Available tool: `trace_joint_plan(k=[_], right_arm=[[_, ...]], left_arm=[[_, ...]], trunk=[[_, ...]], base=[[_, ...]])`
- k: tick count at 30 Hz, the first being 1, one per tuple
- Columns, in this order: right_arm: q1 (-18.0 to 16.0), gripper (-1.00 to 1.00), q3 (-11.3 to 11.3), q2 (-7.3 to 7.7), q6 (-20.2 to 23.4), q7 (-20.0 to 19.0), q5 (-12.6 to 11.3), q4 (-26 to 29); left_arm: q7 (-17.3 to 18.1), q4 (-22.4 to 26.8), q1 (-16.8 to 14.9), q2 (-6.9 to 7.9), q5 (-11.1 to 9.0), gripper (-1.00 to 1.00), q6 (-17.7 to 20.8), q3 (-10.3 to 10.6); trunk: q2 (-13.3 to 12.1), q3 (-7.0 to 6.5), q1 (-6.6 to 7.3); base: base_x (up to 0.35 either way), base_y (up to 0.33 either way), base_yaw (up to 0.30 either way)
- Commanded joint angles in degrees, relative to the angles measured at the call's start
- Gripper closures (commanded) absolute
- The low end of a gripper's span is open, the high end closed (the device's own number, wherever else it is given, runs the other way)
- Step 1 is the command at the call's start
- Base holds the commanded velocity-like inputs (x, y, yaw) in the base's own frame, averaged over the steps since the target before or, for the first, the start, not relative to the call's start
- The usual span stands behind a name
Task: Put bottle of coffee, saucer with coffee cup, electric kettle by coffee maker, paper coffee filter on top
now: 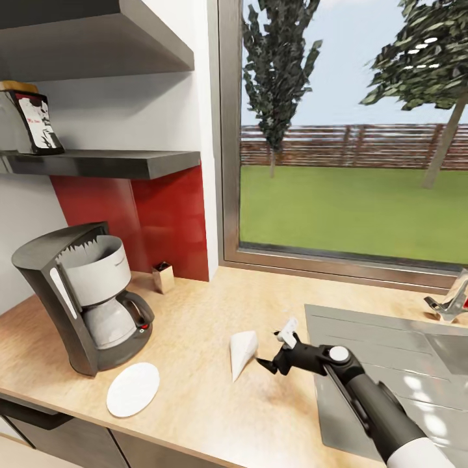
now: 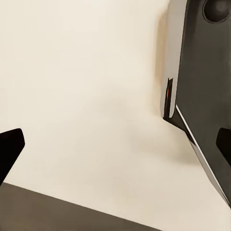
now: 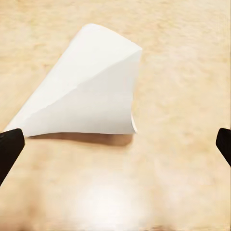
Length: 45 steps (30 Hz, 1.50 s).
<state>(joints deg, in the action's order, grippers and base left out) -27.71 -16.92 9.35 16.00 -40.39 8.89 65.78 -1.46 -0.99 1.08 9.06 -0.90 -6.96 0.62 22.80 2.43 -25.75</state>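
Note:
The paper coffee filter (image 1: pixel 244 351) (image 3: pixel 91 91), a white cone, lies on its side on the kitchen countertop (image 1: pixel 195 403). My right gripper (image 1: pixel 274 348) (image 3: pixel 115 147) hovers open just to its right, with nothing between the fingers. At the left stands the coffee maker (image 1: pixel 91 299), and the saucer (image 1: pixel 133 389) lies flat in front of it. Up on the kitchen shelf (image 1: pixel 104 161) sits the bottle of coffee (image 1: pixel 32 120). My left gripper (image 2: pixel 115 144) is open over a pale surface, beside a dark grey panel (image 2: pixel 202 86). The coffee cup and the electric kettle are out of view.
A steel sink (image 1: pixel 390 364) with a faucet (image 1: pixel 452 299) takes up the counter's right side, under my right arm. A small box (image 1: pixel 162 276) stands against the red backsplash. A large window runs behind the counter, and a second shelf hangs above.

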Motion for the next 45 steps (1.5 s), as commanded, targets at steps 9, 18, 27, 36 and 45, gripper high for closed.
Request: trace_joint_plan(k=[9,18,27,36,45], right_arm=[[-0.1,-1.0,0.0,1.78,0.2,-4.1,0.3,1.0],[-0.1,-1.0,0.0,2.62,0.2,-4.3,0.3,2.5],[-0.1,-1.0,-0.1,2.69,0.2,-4.3,0.3,2.6],[-0.2,-1.0,0.0,2.64,0.2,-4.1,0.4,2.5],[-5.5,-1.0,2.0,2.6,0.3,-3.9,0.4,0.4]], left_arm=[[-0.1,-0.1,0.0,0.0,-0.1,-1.0,-0.3,0.1],[-0.1,-0.2,0.0,0.0,-0.1,-1.0,-0.3,0.1],[-0.1,-0.2,0.0,0.0,-0.1,-1.0,-0.3,0.1],[-0.1,-0.2,0.1,0.0,-0.1,-1.0,-0.2,0.1],[-0.1,-0.2,0.1,0.0,-0.1,-1.0,-0.2,0.1]], trunk=[[0.1,0.11,-0.04],[0.1,0.11,-0.04],[0.1,0.11,-0.04],[0.1,0.11,-0.04],[0.1,0.11,-0.04]], base=[[0.0,0.0,0.0],[0.041,0.001,0.0],[0.059,0.015,0.0],[0.021,0.001,0.0],[0.038,0.0,0.0]])
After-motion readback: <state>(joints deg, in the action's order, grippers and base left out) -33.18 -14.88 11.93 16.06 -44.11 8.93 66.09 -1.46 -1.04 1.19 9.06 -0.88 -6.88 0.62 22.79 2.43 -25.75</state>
